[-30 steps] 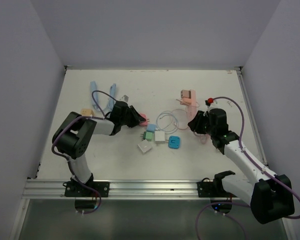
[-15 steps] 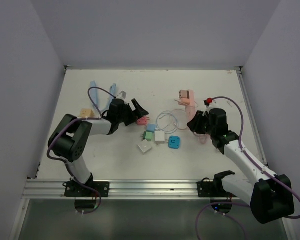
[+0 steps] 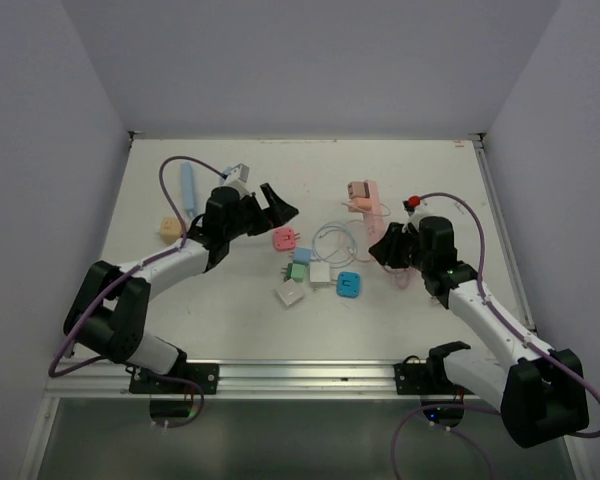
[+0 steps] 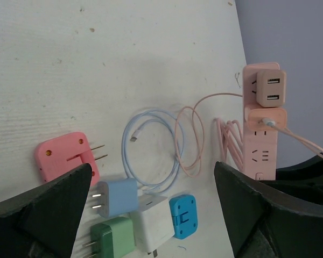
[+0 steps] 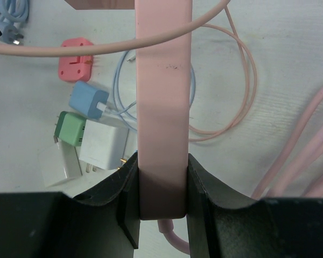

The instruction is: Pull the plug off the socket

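Left gripper (image 3: 268, 204) was wide open w/ nothing in it, hanging above the table (image 3: 180, 300) near a loose pink charger (image 4: 64, 158). Right gripper (image 5: 161, 201) was clamped tight on one end of the pink power strip (image 5: 162, 97) (good thing, bc that strip looked light enough to slide or lift otherwise). Two plugs sat at the strip's other end: a beige adapter (image 4: 270, 86) and, touching it, a pink corded plug (image 4: 265, 116). Both looked like small, hard, smooth plastic blocks, prob near weightless but held in by prong friction. Safest hold looked like a pinch across the beige one's flat sides, not the cord, then a straight pull so the prongs wouldn't bend.
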Tool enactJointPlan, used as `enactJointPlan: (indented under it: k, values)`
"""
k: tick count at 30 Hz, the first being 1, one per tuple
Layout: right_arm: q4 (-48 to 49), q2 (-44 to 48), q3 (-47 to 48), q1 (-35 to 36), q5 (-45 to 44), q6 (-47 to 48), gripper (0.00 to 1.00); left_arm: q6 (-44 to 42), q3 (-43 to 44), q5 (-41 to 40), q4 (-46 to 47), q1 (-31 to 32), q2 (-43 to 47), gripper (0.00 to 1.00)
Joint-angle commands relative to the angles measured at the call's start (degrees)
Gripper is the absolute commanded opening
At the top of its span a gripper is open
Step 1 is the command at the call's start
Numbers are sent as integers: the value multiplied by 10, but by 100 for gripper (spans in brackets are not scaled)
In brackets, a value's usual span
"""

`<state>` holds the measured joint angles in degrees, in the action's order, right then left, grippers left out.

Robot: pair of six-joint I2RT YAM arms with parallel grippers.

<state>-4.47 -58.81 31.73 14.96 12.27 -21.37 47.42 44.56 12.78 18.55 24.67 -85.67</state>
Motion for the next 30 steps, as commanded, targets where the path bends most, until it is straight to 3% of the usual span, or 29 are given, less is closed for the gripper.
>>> enactJointPlan:
  k: [1,8,16,30]
  values:
    - [89,19,8,1,53,14,0,20,46,-22,-26,19,27,99]
    - [109,15,5,4,86,20,0,50,151,-58,-68,81,-16,99]
    - [114,14,4,13,93,27,0,85,231,-62,-59,98,-82,95]
    - [119,13,4,25,103,34,0,83,288,-47,-54,120,-153,84]
